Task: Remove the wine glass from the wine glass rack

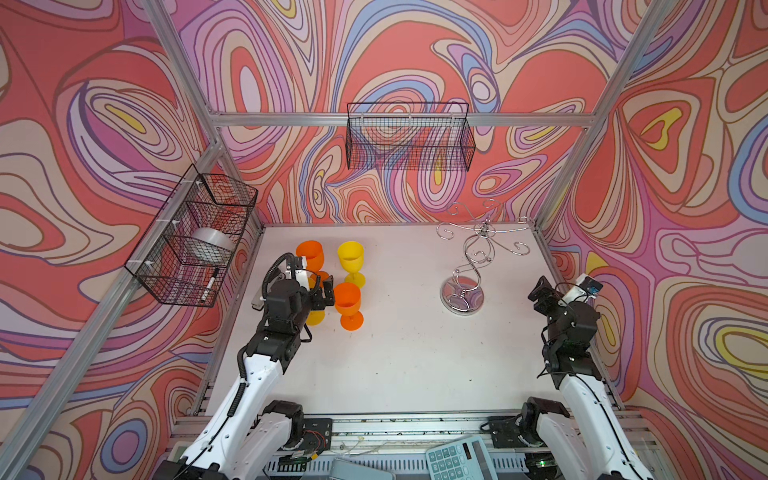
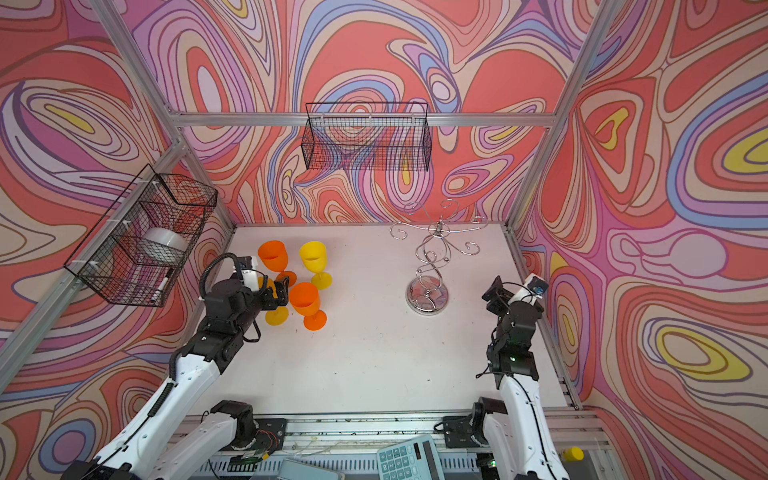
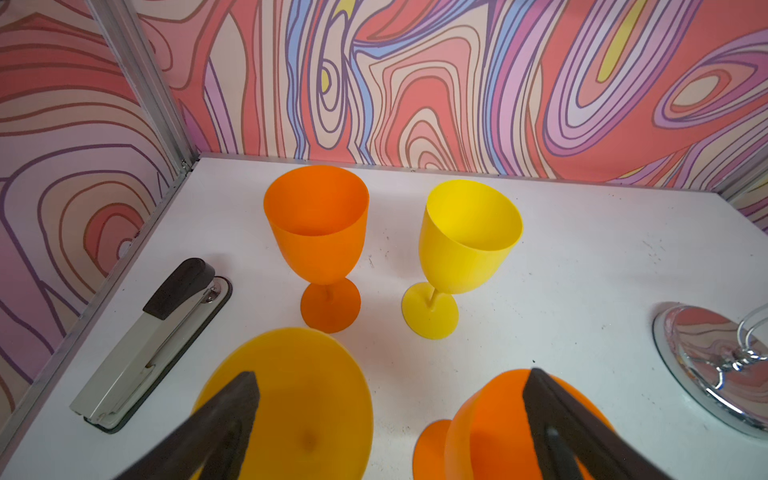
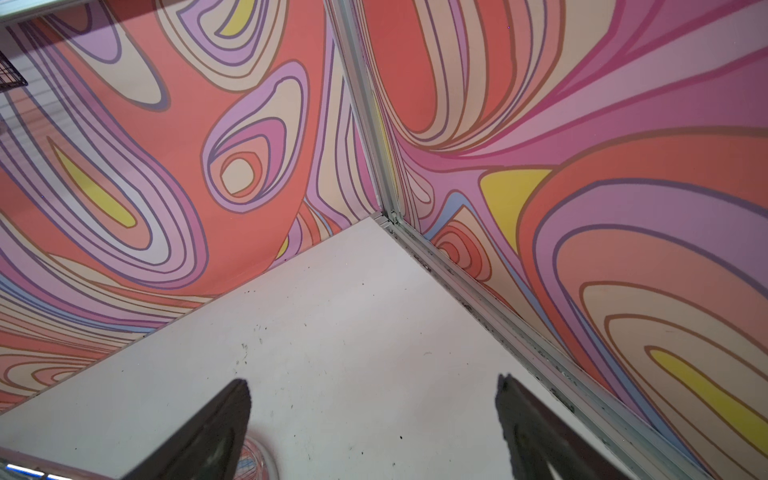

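My left hand (image 3: 392, 378), spread wide and empty, hung over the amber wine glass (image 3: 299, 399) and an orange wine glass (image 3: 490, 419) near the left edge of the worktop (image 1: 415, 365). The wine glass rack (image 1: 461, 297) stood bare toward the far right corner, so backing out would want a straight lift clear of both rims. My right hand (image 4: 374, 384) gaped empty by the right edge; only the left wrist view showed the stapler (image 3: 153, 340) whole.

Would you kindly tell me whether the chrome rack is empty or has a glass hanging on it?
Empty: in both top views the rack has bare hooks; the glasses stand on the table.
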`<state>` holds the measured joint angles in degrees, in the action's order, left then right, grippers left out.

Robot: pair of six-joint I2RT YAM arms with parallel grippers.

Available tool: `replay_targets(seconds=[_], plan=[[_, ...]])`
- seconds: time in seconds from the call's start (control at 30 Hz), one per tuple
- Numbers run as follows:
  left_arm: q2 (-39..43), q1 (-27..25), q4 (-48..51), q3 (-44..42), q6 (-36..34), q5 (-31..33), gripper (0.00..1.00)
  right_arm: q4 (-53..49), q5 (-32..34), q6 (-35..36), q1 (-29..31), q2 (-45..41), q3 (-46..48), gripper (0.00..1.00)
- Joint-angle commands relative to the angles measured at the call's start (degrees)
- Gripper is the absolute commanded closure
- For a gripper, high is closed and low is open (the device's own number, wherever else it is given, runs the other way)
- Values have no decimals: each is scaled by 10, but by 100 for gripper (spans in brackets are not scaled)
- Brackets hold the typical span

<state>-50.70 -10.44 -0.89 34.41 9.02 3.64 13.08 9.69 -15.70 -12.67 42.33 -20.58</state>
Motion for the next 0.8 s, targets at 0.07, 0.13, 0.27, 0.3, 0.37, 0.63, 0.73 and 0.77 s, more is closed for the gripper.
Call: replay_targets(seconds=[0.07,0.13,0.27,0.3,0.37,0.63,0.73,0.77], plan=[[-11,-17,-102,-36,-57,66,0,122,3,18,25,31,44,4],[-20,-17,-110,-43,-61,93,0,143,28,43,60,65,43,4],[-18,-16,-130,-73,-63,127,0,182,90,94,135,103,46,4],[-14,-16,-136,-78,-63,140,0,195,94,100,142,109,51,4],[-8,-16,-153,-93,-60,183,0,218,93,96,143,122,63,4],[41,10,-208,-146,-27,327,0,274,79,102,149,181,70,4],[68,13,-227,-160,-27,334,0,279,78,103,150,190,68,4],[77,13,-238,-165,-31,321,0,281,78,103,150,193,67,4]])
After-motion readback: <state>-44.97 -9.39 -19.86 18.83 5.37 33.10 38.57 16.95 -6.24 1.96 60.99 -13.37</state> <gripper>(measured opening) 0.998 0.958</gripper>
